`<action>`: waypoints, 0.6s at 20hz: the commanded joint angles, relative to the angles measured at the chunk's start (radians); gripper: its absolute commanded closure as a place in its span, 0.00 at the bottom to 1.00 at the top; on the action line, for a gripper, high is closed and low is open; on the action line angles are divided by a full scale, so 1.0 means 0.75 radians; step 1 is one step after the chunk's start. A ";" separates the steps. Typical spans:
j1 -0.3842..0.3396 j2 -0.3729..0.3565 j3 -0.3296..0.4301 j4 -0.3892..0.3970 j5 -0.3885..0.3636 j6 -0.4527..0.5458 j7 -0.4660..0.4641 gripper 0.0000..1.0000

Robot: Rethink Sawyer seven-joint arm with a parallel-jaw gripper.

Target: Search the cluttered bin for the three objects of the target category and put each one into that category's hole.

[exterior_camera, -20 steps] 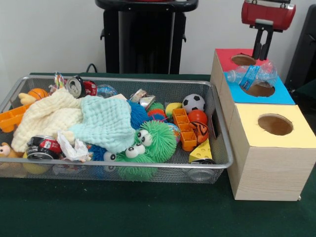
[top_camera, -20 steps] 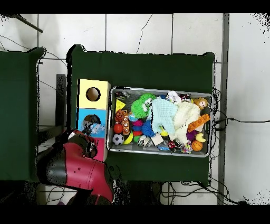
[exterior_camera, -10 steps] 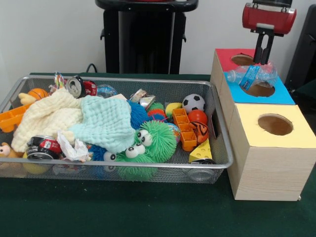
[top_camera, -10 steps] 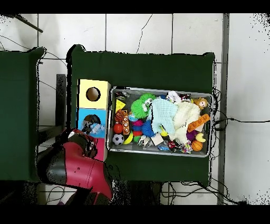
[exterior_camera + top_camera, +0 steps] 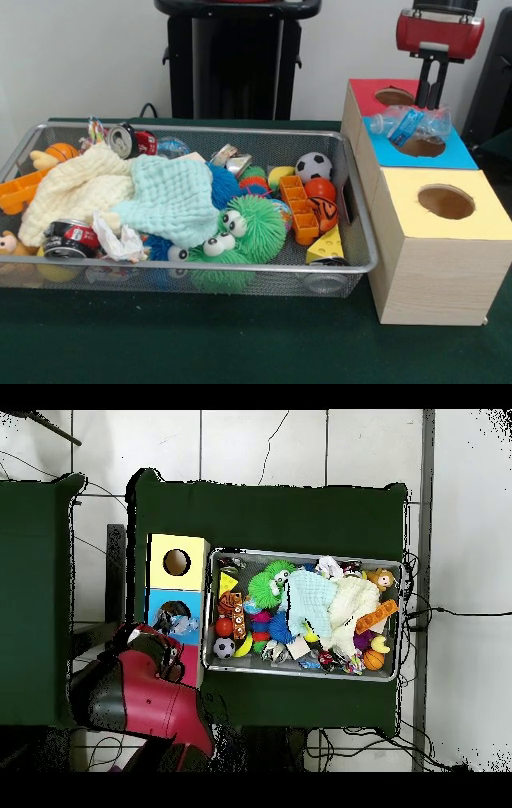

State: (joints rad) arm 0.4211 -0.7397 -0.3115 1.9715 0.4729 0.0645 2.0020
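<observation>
You have three box tops beside the silver wire-mesh bin (image 5: 352, 200): a red-topped one (image 5: 368, 90), a blue-topped one (image 5: 456, 152) and a yellow-topped one (image 5: 480, 218), each with one round hole. One crushed clear plastic bottle with a blue label (image 5: 412, 124) lies across the blue hole's rim. The red-and-black arm's jaws (image 5: 433, 100) stand just above it; you have them closed. Two dented red cans (image 5: 130, 141) (image 5: 68, 238) lie among the bin's clutter. Green table (image 5: 200, 344) fronts the bin.

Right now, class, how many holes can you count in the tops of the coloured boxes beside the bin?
3: the yellow box's hole nearest, the blue box's hole in the middle with a plastic bottle lying partly across it, and the red box's hole farthest.
</observation>
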 commanded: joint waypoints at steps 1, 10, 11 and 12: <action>-0.041 0.079 0.124 0.107 -0.033 -0.070 0.264 1.00; -0.061 0.069 0.139 0.124 -0.043 -0.086 0.254 1.00; -0.061 0.063 0.138 0.127 -0.042 -0.077 0.253 1.00; -0.058 0.049 0.131 0.128 -0.039 -0.053 0.248 1.00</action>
State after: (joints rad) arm 0.4124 -0.7397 -0.2938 1.9803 0.4731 0.0372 2.0020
